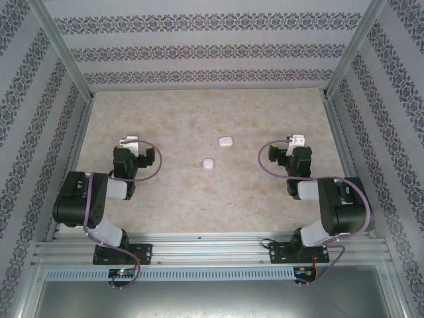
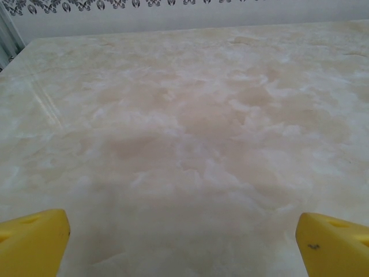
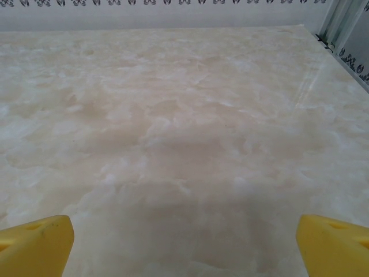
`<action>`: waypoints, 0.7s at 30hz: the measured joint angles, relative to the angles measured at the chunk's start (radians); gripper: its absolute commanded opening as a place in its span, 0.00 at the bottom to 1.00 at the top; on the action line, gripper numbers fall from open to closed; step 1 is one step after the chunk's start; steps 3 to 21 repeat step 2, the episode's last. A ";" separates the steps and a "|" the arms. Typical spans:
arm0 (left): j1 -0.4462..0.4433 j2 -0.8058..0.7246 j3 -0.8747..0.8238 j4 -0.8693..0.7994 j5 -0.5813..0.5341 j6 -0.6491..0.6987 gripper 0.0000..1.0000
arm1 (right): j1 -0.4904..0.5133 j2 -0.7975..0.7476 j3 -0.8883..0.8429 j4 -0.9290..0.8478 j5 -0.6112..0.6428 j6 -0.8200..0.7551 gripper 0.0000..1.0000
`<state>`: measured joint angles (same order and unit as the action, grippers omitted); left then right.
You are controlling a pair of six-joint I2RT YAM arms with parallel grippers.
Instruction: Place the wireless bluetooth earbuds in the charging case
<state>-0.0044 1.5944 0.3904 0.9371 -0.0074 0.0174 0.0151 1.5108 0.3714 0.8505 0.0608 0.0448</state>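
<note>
Two small white rounded-square charging cases lie mid-table in the top view, one [image 1: 226,141] farther back and one [image 1: 209,163] nearer and slightly left. Both look closed. The earbuds are out of view. My left gripper [image 1: 128,141] rests on the left side, well left of both cases. In the left wrist view it [image 2: 183,239] is open, its yellow fingertips [image 2: 31,242] wide apart over bare table. My right gripper [image 1: 297,140] sits on the right side, well right of the cases. It [image 3: 184,242] is open too, with nothing between its yellow fingertips [image 3: 34,245].
The marble-patterned table [image 1: 199,199] is fenced by patterned walls at the back and sides with metal frame posts [image 1: 63,50]. Both arm bases are bolted to rails [image 1: 212,252] at the near edge.
</note>
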 measured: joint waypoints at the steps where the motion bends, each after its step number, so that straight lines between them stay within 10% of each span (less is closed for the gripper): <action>1: 0.000 0.000 0.000 0.000 0.000 0.000 1.00 | 0.000 0.000 0.000 0.000 0.000 0.000 0.98; 21: 0.000 0.000 0.000 -0.002 0.000 0.000 1.00 | 0.000 0.000 0.000 0.000 -0.002 0.000 0.98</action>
